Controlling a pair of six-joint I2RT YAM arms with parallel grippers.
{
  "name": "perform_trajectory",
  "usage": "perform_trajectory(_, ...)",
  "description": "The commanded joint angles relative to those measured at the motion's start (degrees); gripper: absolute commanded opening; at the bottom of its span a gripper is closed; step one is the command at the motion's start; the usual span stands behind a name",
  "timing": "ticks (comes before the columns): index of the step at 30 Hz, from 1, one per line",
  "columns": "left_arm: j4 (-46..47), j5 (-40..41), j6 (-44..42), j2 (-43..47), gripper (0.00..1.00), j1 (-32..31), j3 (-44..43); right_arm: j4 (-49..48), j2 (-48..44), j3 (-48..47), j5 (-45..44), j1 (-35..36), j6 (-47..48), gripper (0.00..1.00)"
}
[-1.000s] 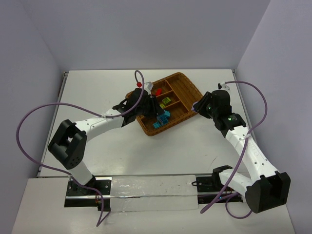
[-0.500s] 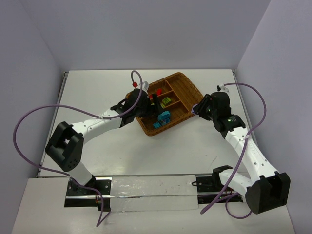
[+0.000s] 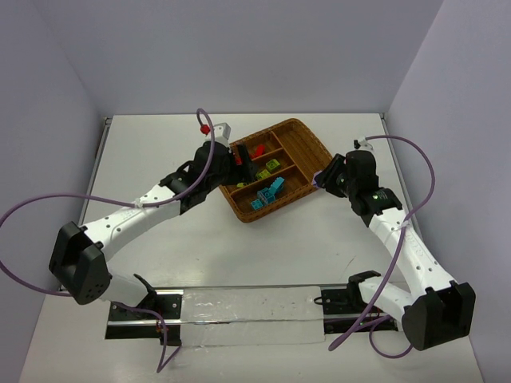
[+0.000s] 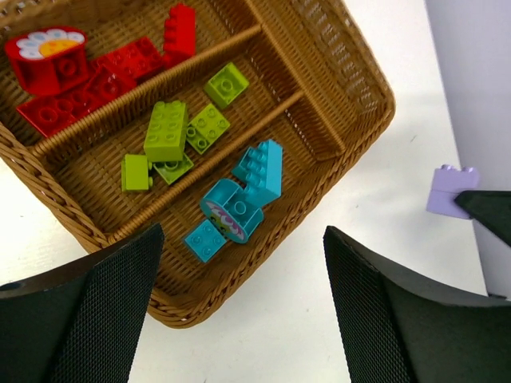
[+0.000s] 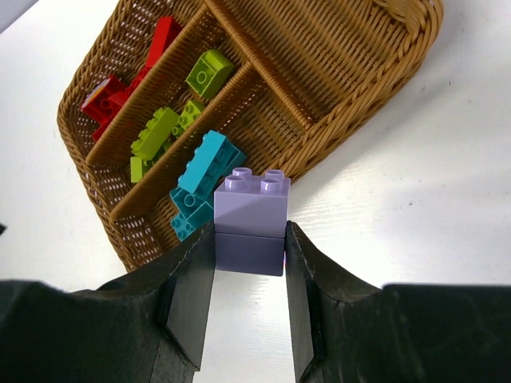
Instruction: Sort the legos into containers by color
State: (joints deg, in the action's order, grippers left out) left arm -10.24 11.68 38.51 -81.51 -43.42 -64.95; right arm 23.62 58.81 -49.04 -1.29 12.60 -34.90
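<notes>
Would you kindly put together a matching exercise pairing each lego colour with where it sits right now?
Things:
1. red legos
2. yellow-green legos
3. cyan legos
4. purple lego

Places:
A. middle long slot of the tray
B. held in the right gripper, off the tray
C. outer long slot, lowest in the top view
D. outer long slot, highest in the top view

Pairs: 1-D, 2-A, 3-C, 4-B

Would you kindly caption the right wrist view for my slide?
Right tool holds a purple brick beside the wicker tray of sorted legos.
</notes>
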Motion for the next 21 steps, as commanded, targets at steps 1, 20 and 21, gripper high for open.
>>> perform_trajectory(1,-0.6,-3.1,-1.2,-1.8,0.88,-0.4,-3.4,-2.5,-1.5,-0.2,2.8,0.1,1.8,0.0)
perform_trajectory(20,8.0,-36.5,5.3,-5.8,0.89,3.5,-6.7,-10.2,-8.1,5.0,25.3,4.5,14.6,0.0)
perform_trajectory(21,7.9,-37.9,6.1,-6.2,0.89,4.0,-6.9,-9.6,-8.3,4.8,24.7,5.3,14.6,0.0)
